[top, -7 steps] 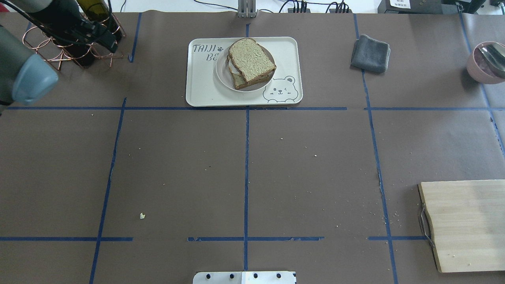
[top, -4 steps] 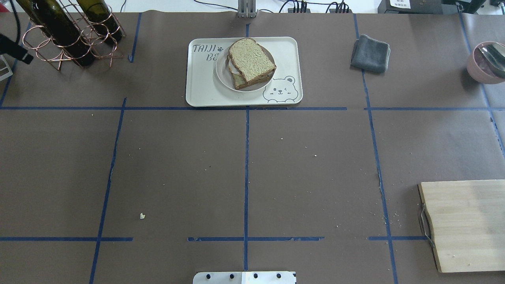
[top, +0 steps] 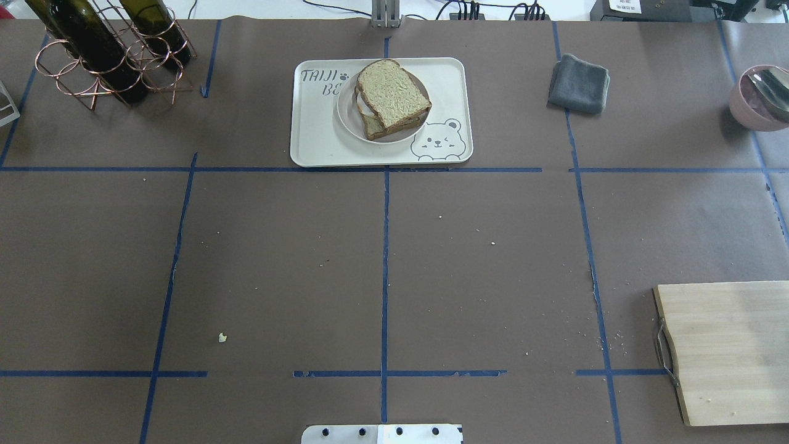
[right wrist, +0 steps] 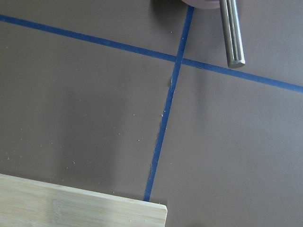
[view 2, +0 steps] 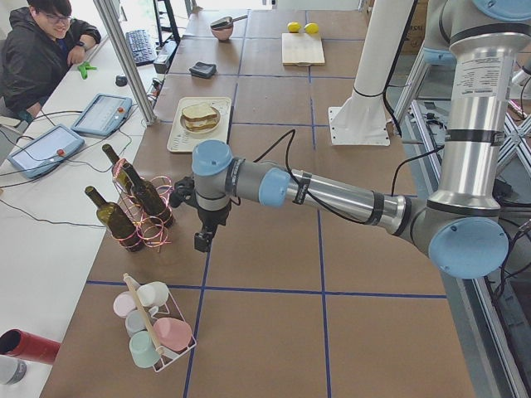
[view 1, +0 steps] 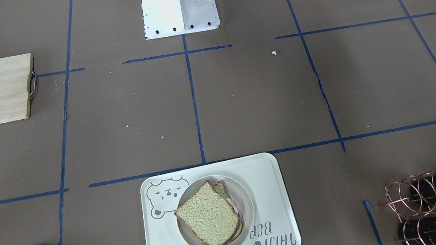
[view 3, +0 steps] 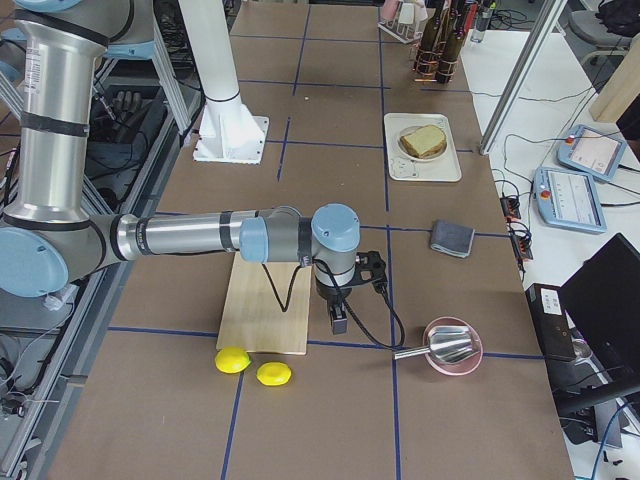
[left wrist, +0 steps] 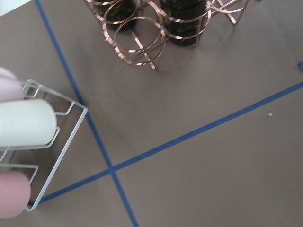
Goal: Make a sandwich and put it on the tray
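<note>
The sandwich (top: pixel 392 92), two speckled bread slices stacked with a sliver of white between them, sits on a round white dish (top: pixel 345 117) on the cream bear tray (top: pixel 317 139) at the far centre. It also shows in the front view (view 1: pixel 208 214). My left gripper (view 2: pixel 202 240) hangs high over the table beside the wine bottle rack, far from the tray. My right gripper (view 3: pixel 339 322) hangs by the cutting board's edge, near the pink bowl. Both show only in the side views, so I cannot tell whether they are open or shut.
A copper rack of wine bottles (top: pixel 111 55) stands far left. A grey cloth (top: pixel 578 83) lies right of the tray. A pink bowl with a metal scoop (top: pixel 758 98) is far right. A wooden cutting board (top: pixel 727 351) lies near right. A cup rack (view 2: pixel 153 327) and lemons (view 3: pixel 250 365) lie at the ends.
My left arm, which was over the wine bottle rack at the overhead view's top left, has withdrawn leftward out of that view. The sandwich and tray have not moved.
</note>
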